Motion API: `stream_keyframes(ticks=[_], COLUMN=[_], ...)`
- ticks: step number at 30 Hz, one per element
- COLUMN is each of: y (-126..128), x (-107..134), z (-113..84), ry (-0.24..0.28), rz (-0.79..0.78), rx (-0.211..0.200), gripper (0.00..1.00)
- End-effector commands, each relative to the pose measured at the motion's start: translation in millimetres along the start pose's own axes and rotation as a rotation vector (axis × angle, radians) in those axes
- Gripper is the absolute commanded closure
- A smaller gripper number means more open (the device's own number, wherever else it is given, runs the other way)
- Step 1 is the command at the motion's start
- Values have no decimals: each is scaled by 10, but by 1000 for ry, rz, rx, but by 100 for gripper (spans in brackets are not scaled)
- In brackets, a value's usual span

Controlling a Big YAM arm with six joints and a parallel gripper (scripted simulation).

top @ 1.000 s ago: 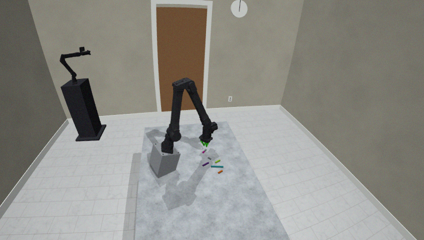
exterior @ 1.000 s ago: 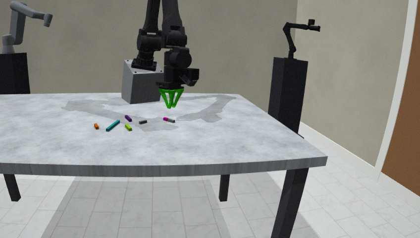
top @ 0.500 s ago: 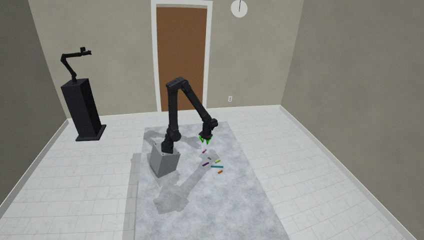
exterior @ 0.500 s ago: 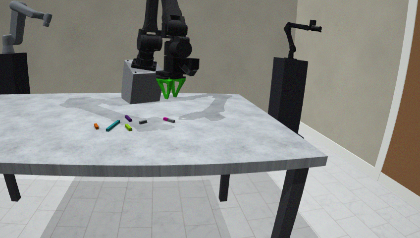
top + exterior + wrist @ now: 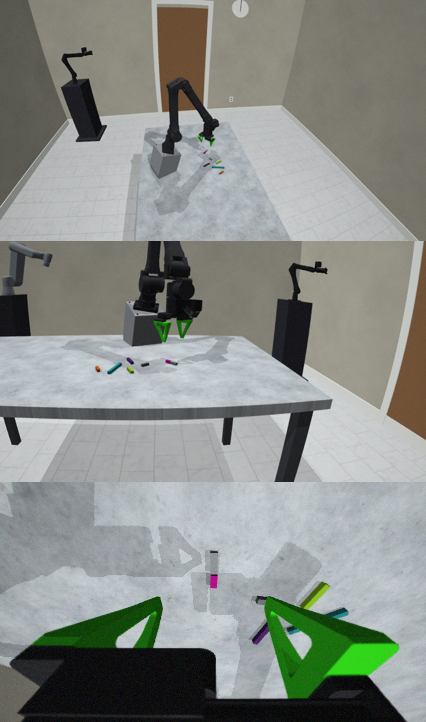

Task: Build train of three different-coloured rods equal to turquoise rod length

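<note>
My gripper (image 5: 206, 142) (image 5: 173, 340) (image 5: 213, 602) is open and empty, above the table. A magenta rod (image 5: 204, 152) (image 5: 168, 361) (image 5: 214, 581) and a grey rod (image 5: 173, 363) (image 5: 212, 562) lie end to end in one line, with no gap that I can make out. A second grey rod (image 5: 210, 159) (image 5: 144, 364) (image 5: 260, 600) lies apart from them. A purple rod (image 5: 206, 164) (image 5: 129, 360) (image 5: 260, 634), a lime rod (image 5: 218, 161) (image 5: 129, 369) (image 5: 315, 595), a turquoise rod (image 5: 218, 167) (image 5: 114, 368) (image 5: 340, 613) and an orange rod (image 5: 221, 172) (image 5: 97, 368) lie separately. The right finger partly hides some rods in the wrist view.
The arm's grey base block (image 5: 166, 162) (image 5: 143, 329) stands on the table (image 5: 209, 209) (image 5: 209, 390). Other arms on dark pedestals (image 5: 82, 110) (image 5: 291, 330) stand away from the table.
</note>
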State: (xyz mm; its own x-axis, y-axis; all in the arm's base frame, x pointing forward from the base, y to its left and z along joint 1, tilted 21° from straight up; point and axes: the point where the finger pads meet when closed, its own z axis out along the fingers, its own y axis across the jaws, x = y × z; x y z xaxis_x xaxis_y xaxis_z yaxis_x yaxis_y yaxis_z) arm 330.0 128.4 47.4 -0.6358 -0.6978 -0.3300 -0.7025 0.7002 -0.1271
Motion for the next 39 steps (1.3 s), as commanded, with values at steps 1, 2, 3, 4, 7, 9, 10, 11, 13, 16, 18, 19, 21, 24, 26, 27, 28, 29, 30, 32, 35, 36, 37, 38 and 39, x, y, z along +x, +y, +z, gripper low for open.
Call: stream_keyframes(ticks=[1,2,3,4,7,9,10,11,13,16,18,19,21,24,26,27,28,29,30,32,35,36,37,38,39], y=[-83,-83,-83,-83,-83,-83,-83,-83,-83,-81,-67,-67,-54,-16,-17,-24,-24,-17,-15,-3,-11,-11,-11,3,6], x=[-104,-104,-104,-104,-104,-104,-104,-104,-104,-106,-117,-117,-130,-172,-216,-234,-235,-244,-241,-245,-299,-299,-299,-304,-297], z=[-56,-56,-56,-56,-56,-56,-56,-56,-56,-54,-41,-41,-32,-15,-26,-66,-81,-35,-34,-5,-43,-43,-43,-12,-19], ry=[-29,-29,-29,-29,-29,-29,-29,-29,-29,-29,-29,-29,-30,-31,-40,-51,-52,-47,-46,-38,-57,-57,-57,-51,-49], rz=[-2,-2,-2,-2,-2,-2,-2,-2,-2,9,31,31,43,121,214,213,213,270,270,333,400,400,400,473,473], rx=[14,14,14,14,14,14,14,14,14,14,12,12,11,8,11,15,15,12,12,8,11,11,11,7,7], gripper=[0,0,0,0,0,0,0,0,0,0,0,0,0,0,0,0,0,0,0,0,0,0,0,0,0])
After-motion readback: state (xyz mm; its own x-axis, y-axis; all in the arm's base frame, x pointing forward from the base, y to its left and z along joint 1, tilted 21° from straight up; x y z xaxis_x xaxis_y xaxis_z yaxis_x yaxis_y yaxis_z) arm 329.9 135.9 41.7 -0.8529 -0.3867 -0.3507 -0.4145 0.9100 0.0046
